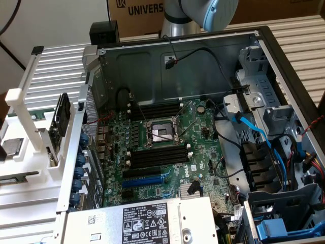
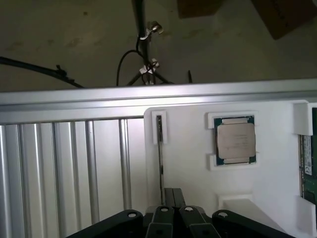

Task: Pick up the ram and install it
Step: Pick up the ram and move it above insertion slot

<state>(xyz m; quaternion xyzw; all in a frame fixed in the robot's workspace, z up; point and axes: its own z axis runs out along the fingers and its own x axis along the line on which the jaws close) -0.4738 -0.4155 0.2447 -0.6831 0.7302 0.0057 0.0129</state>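
Closed gripper [image 2: 173,194], 2 fingers pressed together and holding nothing, hung over white tray [image 2: 190,163] near CPU [image 2: 236,140]. Ram [image 2: 309,166] stood upright at tray's edge beyond CPU. Clean pick likely demanded jaws opened, squared across stick's long sides.

Behind your workspace, on the exterior view's left, you have a plain white wall [image 1: 51,20]. A brown cardboard box [image 1: 137,10] with bold dark lettering stands at the back. The surface [image 1: 299,40] is ribbed silver aluminium, lit softly and evenly. In the wrist view you look past the surface's bright metal edge to a dull grey-brown floor [image 2: 59,39]. A dark stand pole [image 2: 139,20] rises from it, black cables [image 2: 58,71] trail across it, and 2 more cardboard boxes [image 2: 285,15] sit farther off.
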